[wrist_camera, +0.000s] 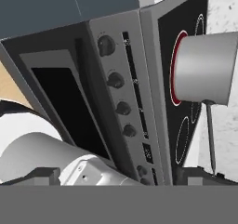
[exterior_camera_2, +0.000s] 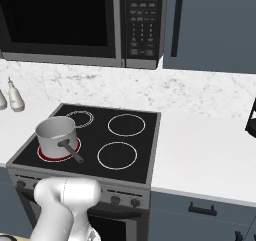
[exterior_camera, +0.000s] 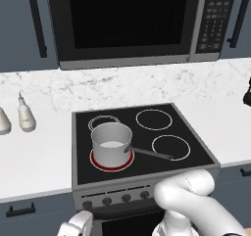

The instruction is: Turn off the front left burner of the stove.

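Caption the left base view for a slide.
Steel saucepan sits on the red-glowing front left burner of the stove, knobs along its front panel, microwave above.

A home kitchen is showing itself: a stove [exterior_camera: 147, 142] sitting in a white counter [exterior_camera: 34, 156], a microwave [exterior_camera: 132, 22] hanging above, among grey cabinets [exterior_camera_2: 210, 27].

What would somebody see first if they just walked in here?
Probably the shiny steel saucepan sitting on the glowing red front left burner of the black stove. Behind it, a big dark microwave hangs above the counter. Low in front, the robot's gripper is near the stove's knobs.
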